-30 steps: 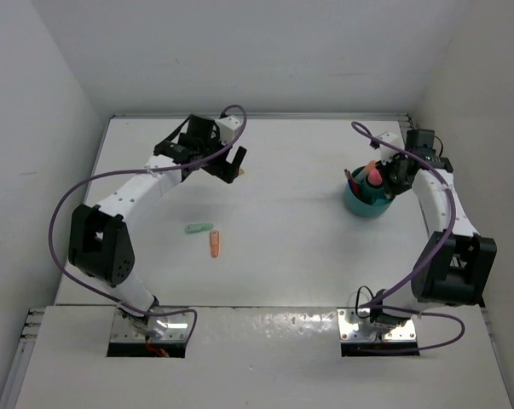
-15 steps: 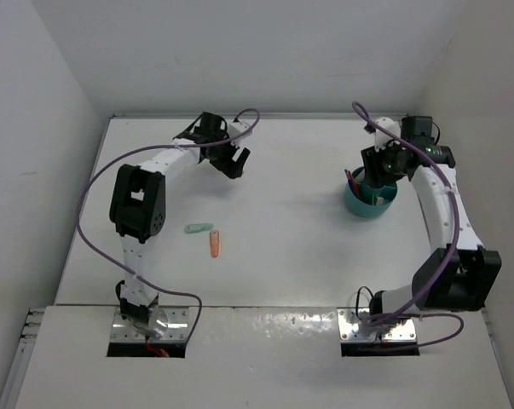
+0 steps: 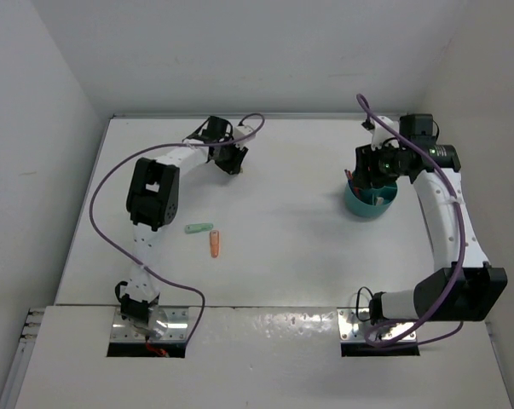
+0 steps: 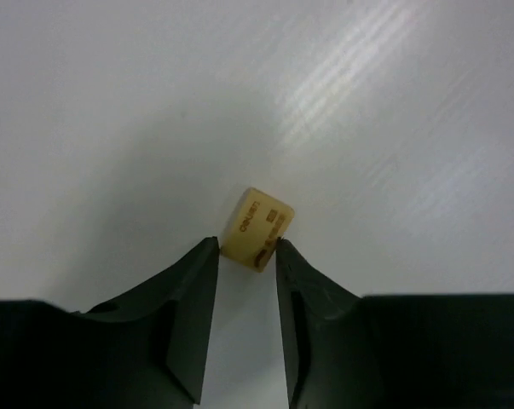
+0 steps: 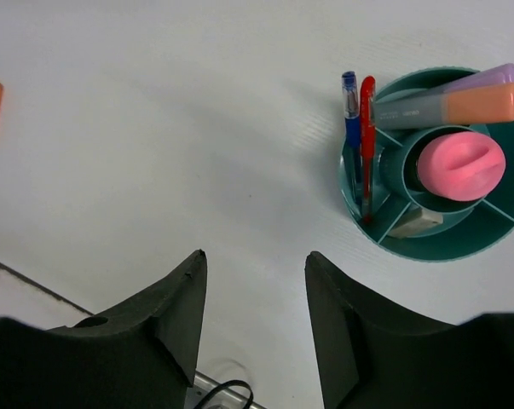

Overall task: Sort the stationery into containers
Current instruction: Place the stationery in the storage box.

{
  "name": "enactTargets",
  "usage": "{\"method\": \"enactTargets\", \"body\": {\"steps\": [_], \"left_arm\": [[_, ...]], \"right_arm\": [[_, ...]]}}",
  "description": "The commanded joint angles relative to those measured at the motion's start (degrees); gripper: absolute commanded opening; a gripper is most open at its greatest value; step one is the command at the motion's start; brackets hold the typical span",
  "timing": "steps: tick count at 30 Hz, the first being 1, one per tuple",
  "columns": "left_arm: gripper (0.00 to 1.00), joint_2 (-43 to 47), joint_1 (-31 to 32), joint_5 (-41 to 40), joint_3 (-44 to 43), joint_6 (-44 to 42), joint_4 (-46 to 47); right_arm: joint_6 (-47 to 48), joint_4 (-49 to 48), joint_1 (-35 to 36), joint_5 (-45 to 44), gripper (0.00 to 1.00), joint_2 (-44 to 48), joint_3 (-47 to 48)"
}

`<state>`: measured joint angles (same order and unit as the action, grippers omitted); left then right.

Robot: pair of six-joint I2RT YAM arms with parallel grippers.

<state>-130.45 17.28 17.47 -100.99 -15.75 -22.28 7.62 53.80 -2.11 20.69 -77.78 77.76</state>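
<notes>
A small yellow eraser [image 4: 258, 226] lies on the white table, pinched at its near end between the tips of my left gripper [image 4: 246, 245], which sits at the back left [image 3: 231, 162]. My right gripper [image 5: 255, 256] is open and empty, hovering just above the round teal cup [image 3: 369, 206]. In the right wrist view the cup [image 5: 436, 251] holds a pink marker [image 5: 459, 165], a lilac and orange highlighter [image 5: 448, 100], a blue pen [image 5: 351, 111] and a red pen [image 5: 366, 128]. A mint-green stub [image 3: 199, 228] and an orange stub [image 3: 215, 244] lie left of centre.
White walls close in the table at the back and on both sides. A pale block [image 5: 414, 221] rests in one of the cup's outer compartments. The arm bases and purple cables stand at the near edge.
My left gripper has lowered to the table and closed from wide open onto the yellow eraser. My right gripper has opened, left the pink marker in the cup and lifted clear.
</notes>
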Motion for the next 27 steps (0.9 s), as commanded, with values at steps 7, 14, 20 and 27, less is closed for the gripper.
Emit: {"method": "enactTargets", "body": {"steps": [7,14,20,27], "left_arm": [[0.26,-5.86,0.3,-0.07,-13.35,-2.18,-7.24],[0.03,2.64,-0.05,5.72,-4.76,-1.83,-1.48],[0.3,4.86,0.48,4.52,-4.12,0.97,-2.41],[0.69,-0.33,2.14,-2.52,-12.4,13.18,-7.87]], "right_arm": [[-3.57,2.01,1.58,2.87,0.48,-1.5,6.53],[-4.63,2.1,3.34,6.03,0.49,-1.59,8.11],[-6.3,2.01,4.92,8.14,0.49,-1.24,7.32],[-5.68,2.45,5.19,7.53,0.51,-0.44,6.62]]}}
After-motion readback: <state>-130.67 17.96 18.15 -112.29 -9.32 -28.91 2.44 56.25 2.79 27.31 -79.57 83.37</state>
